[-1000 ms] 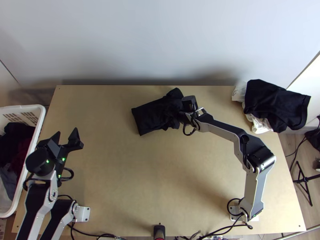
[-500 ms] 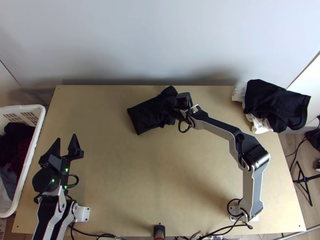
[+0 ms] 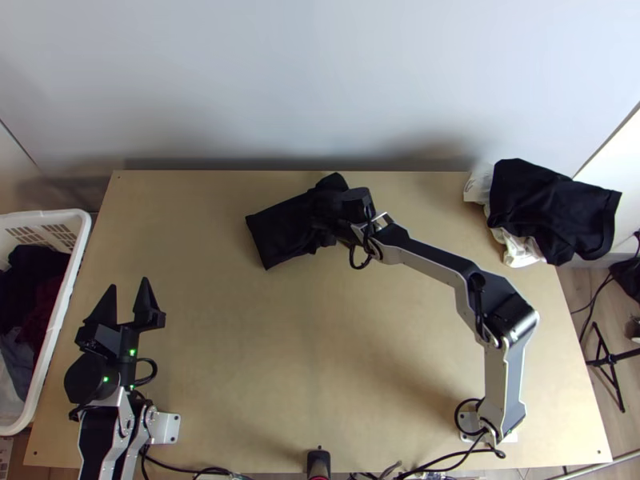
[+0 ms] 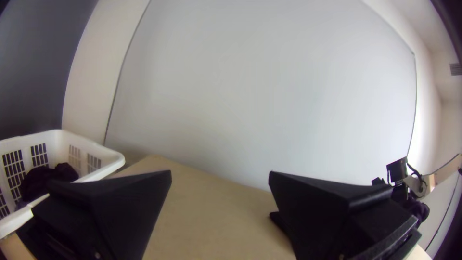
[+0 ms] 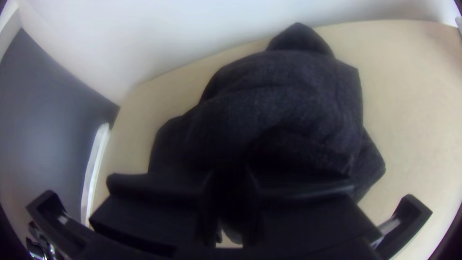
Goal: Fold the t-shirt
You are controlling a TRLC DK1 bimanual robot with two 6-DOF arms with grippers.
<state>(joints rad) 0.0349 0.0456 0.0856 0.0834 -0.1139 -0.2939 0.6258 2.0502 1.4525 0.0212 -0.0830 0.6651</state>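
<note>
Clock: 12 o'clock is the wall side of the surface [image 3: 240, 360], read from the top view.
Left tool [image 3: 130, 300]: near 9 o'clock, fingers spread wide, nothing between them, well apart from the shirt.
White basket [image 3: 82, 240]: beyond the surface's 9 o'clock edge, with dark clothes inside.
Right tool [image 5: 230, 180]: near 12 o'clock, fingers brought together, apparently pinching the shirt at its bunched end; the exact part gripped is hidden in the dark cloth.
T-shirt [image 3: 280, 232]: on the surface, between 11 and 12 o'clock, towards the wall.
Done: the shirt seems partly gathered into a compact shape, its free end flat with fairly straight edges.
Left to do: the rumpled end probably needs opening out and folding in neatly; I would not call the fold finished. Number of layers: cannot tell.
Points: flat, straight-edged end towards 8 o'clock, bunched end with a jutting corner towards 2.
Long axis: slanted, roughly 8 to 2 o'clock.
Black cloth [image 3: 552, 208]: at 2 o'clock, over the surface's edge, partly on top of a white cloth [image 3: 520, 250].
</note>
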